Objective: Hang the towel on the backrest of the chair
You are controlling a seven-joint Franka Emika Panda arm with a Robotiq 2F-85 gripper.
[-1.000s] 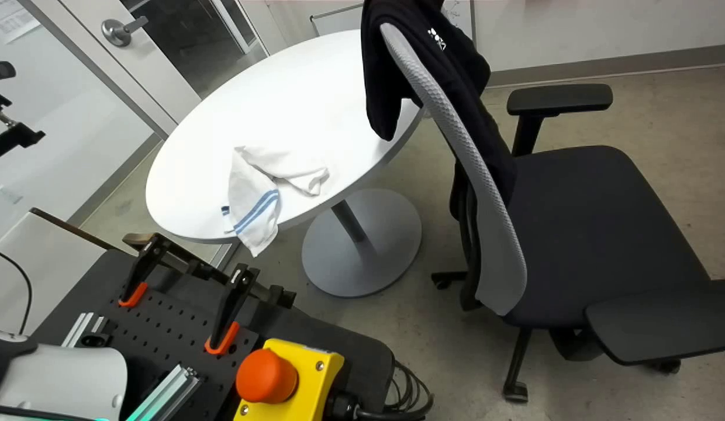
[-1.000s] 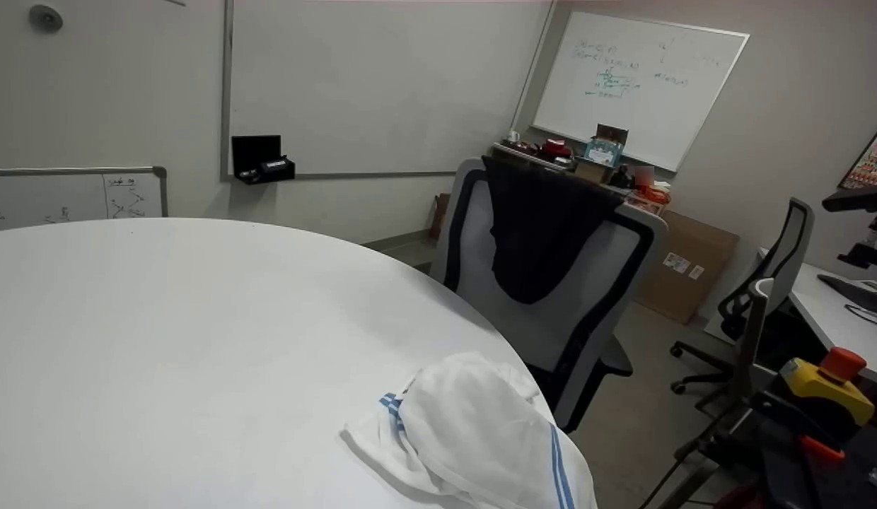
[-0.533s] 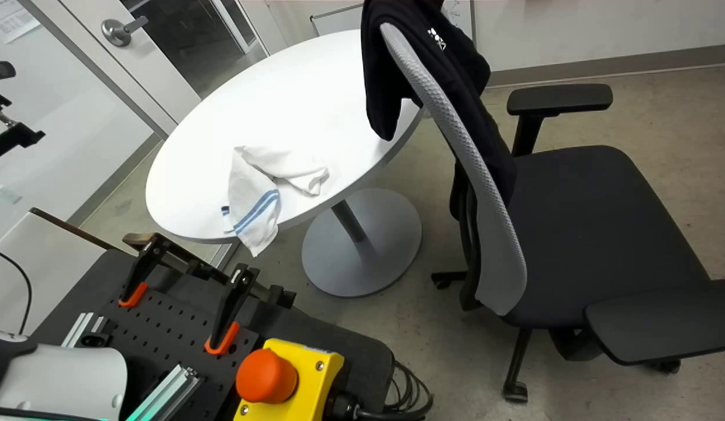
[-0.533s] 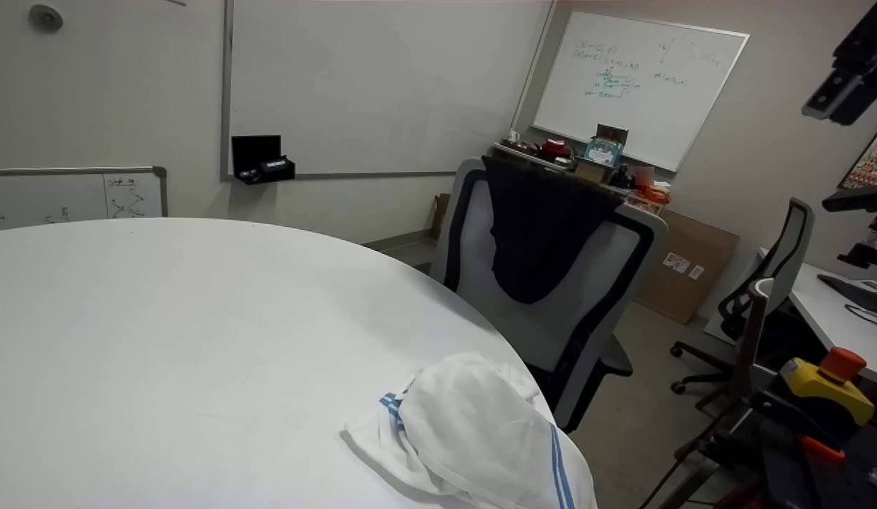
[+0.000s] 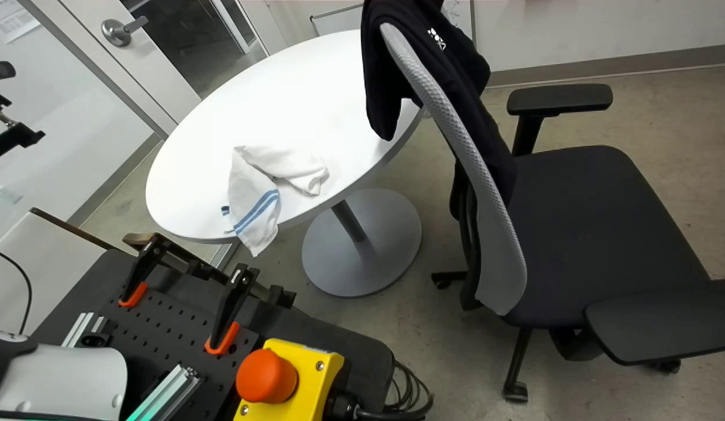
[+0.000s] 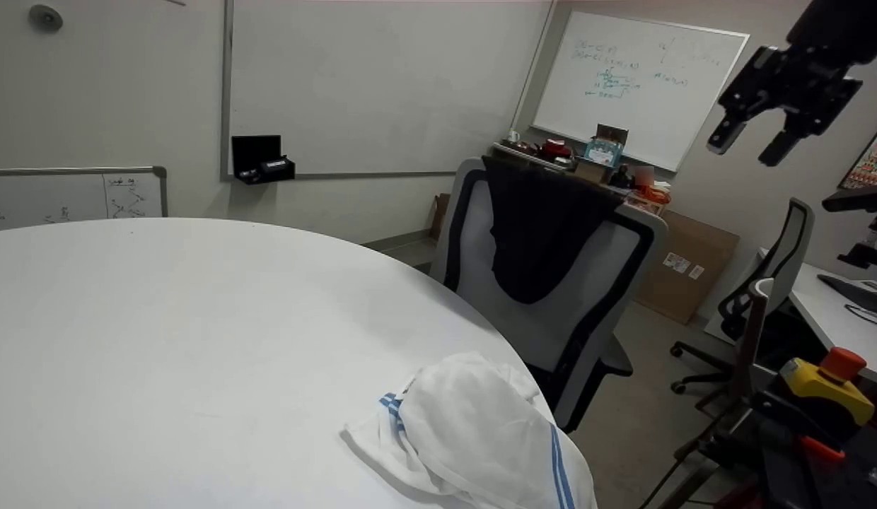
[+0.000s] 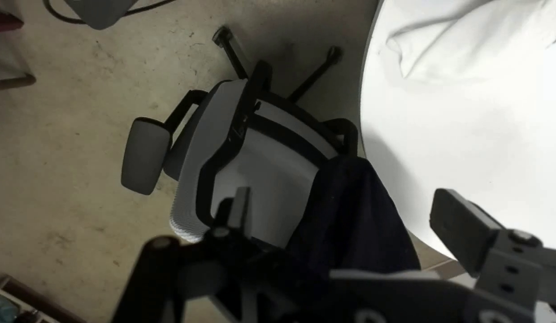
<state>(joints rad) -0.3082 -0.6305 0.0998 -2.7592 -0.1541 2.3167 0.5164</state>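
A white towel with blue stripes lies crumpled on the white round table's edge, seen in both exterior views (image 5: 254,196) (image 6: 481,424). In an exterior view, one corner hangs over the edge. Part of it shows at the top right of the wrist view (image 7: 475,40). The chair's grey backrest (image 5: 497,251) (image 6: 597,258) (image 7: 264,184) stands beside the table. A black garment (image 5: 465,88) (image 6: 537,233) (image 7: 354,215) hangs over its top. My gripper (image 6: 752,145) is open and empty, high up and apart from towel and chair. In the wrist view its fingers (image 7: 343,195) are spread above the backrest.
The round table (image 5: 292,99) (image 6: 198,318) is close to the backrest. The chair has black armrests (image 5: 558,99). A black cart (image 5: 316,321) carries clamps (image 5: 231,304) and a yellow box with a red button (image 5: 266,374). Another chair (image 6: 785,247) stands by a desk.
In an exterior view, my gripper has come in from the top right corner, moving left and slightly down. It was out of view one second ago. The towel and chair have not moved.
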